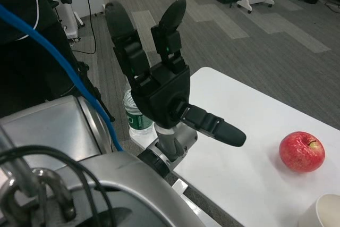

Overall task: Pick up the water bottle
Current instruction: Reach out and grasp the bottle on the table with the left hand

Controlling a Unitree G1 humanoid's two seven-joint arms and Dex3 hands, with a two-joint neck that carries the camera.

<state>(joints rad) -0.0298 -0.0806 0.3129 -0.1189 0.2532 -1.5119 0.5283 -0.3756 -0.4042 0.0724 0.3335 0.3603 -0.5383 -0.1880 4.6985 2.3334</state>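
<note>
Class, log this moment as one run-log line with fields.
left hand: open, raised beside bottle | clear plastic water bottle with green label: upright, table edge, not held | red apple: on white table | right hand: unseen

Glossy red apple [302,151] on a smooth matt white table [234,184].

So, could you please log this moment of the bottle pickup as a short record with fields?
target: water bottle, upright at the table's near left corner, partly hidden behind the hand
left hand: open, fingers spread, raised in front of the bottle, not gripping it
right hand: not in view
table: white
other items: red apple at right; white cup at bottom right edge
task status: bottle not yet held
</note>
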